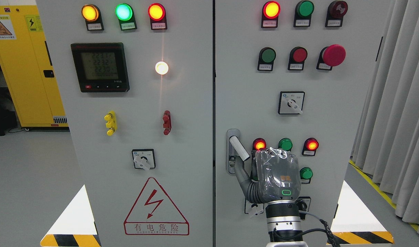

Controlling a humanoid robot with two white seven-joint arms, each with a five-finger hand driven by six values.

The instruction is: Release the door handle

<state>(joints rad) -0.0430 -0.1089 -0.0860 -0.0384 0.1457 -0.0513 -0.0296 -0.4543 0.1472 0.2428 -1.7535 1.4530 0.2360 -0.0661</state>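
Fingers (243,175) of the right hand (276,176) stretch loosely, gripping nothing, thumb just under the tilted white cylindrical door handle (239,148). Behind stands a grey metal cabinet (195,137); grey curtains (398,113) hang rightward.

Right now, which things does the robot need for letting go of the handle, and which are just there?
For the job:
door handle
right hand, close beside the handle
right cabinet door

Just there:
indicator lights
red mushroom button
digital meter
rotary switches
yellow cabinet
curtain
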